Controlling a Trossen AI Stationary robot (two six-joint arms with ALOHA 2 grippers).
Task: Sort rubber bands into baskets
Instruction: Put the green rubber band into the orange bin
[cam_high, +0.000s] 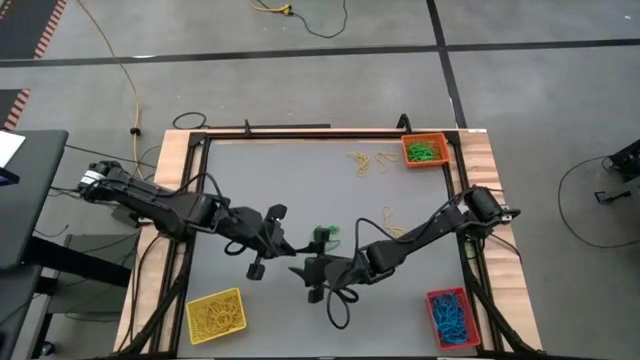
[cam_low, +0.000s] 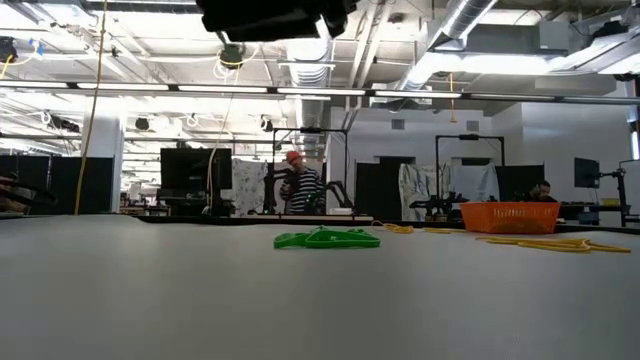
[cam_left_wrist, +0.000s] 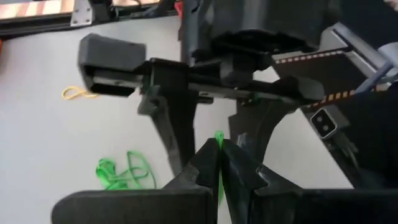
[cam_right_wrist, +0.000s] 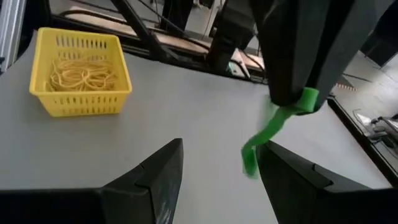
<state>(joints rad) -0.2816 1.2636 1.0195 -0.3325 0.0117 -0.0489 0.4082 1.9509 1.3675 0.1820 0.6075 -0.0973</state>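
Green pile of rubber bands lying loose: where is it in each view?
High view: green pile, centre, by the arms' tips.
Low view: green pile, centre.
Left wrist view: green pile, lower left.
Right wrist view: absent; that green band hangs from the left gripper.
Shared landmark: orange basket, high and low views.

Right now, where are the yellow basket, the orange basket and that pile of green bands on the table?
yellow basket (cam_right_wrist: 81, 78): right wrist view, front wall.
orange basket (cam_high: 425, 150): high view, middle.
green bands (cam_low: 327, 239): low view, pile's middle.

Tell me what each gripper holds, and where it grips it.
Left gripper pinches a green rubber band near its upper end; right gripper is open, holding nothing.
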